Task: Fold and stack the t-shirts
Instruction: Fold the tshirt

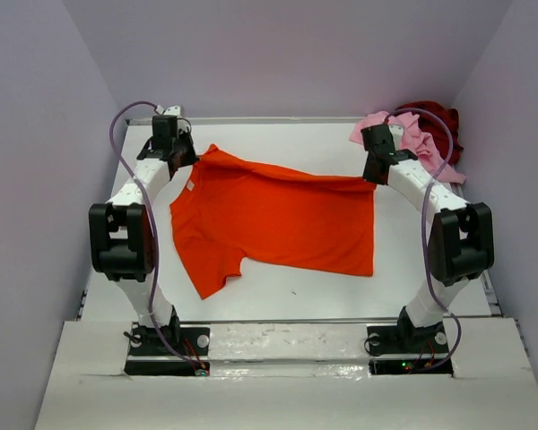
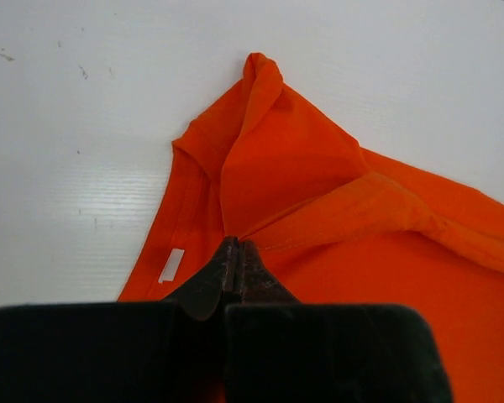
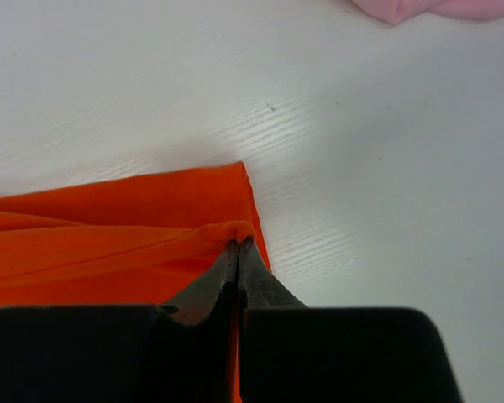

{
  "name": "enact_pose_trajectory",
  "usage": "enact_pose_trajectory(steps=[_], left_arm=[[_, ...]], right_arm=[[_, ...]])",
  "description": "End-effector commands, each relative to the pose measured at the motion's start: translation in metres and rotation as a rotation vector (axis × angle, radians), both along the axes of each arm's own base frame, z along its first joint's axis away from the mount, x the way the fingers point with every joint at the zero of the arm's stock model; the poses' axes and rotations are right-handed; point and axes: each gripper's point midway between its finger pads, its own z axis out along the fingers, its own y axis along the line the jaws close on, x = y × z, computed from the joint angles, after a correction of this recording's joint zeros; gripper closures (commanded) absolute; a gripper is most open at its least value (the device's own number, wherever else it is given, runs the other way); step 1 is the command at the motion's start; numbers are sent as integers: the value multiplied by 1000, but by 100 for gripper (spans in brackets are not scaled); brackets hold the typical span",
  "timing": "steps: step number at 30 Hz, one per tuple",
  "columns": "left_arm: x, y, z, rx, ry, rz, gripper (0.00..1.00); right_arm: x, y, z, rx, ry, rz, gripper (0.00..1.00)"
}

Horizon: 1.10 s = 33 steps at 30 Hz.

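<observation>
— From above, where does your orange t-shirt (image 1: 278,219) sit?
— Spread on the middle of the table (image 1: 341,291); the pink t-shirt (image 1: 411,136) and dark red t-shirt (image 1: 441,116) lie heaped at the far right corner
— Left wrist?
— Your left gripper (image 2: 235,248) is pinched tight on an orange fold by the shoulder
— Right wrist?
— Your right gripper (image 3: 238,245) is clamped on the shirt's hem corner

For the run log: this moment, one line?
left gripper: shut on bright orange cloth t-shirt | right gripper: same | light pink cloth t-shirt, dark red cloth t-shirt: far-right corner
</observation>
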Motion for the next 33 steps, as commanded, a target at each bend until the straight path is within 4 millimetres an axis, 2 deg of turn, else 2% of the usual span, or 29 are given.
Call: enact_pose_trajectory(steps=[1, 4, 6, 9, 14, 22, 28, 29, 30, 31, 33], left_arm=[[-25, 12, 54, 25, -92, 49, 100], [-33, 13, 59, 27, -97, 55, 100], [-37, 14, 60, 30, -92, 55, 100], [-40, 14, 58, 28, -87, 58, 100], [-40, 13, 50, 30, -74, 52, 100], [-38, 17, 16, 50, 0, 62, 100], [-44, 22, -13, 70, 73, 82, 100], [-45, 23, -17, 70, 84, 84, 100], [-46, 22, -21, 68, 95, 81, 100], [-48, 22, -27, 69, 113, 82, 100], [-50, 23, -29, 72, 122, 86, 100]], right_arm=[[4, -15, 10, -16, -29, -41, 100], [1, -12, 2, 1, -10, -38, 100], [-7, -10, -12, 22, 16, -33, 100], [-21, -8, -32, 39, 58, -33, 100], [-35, 2, -54, 103, 100, -16, 100], [-50, 7, -70, 143, 131, -7, 100], [-55, 9, -78, 160, 150, -14, 100], [-55, 9, -80, 162, 153, -16, 84], [-55, 10, -80, 168, 154, -14, 76], [-54, 10, -79, 169, 151, -14, 60], [-53, 10, -77, 171, 146, -18, 52]])
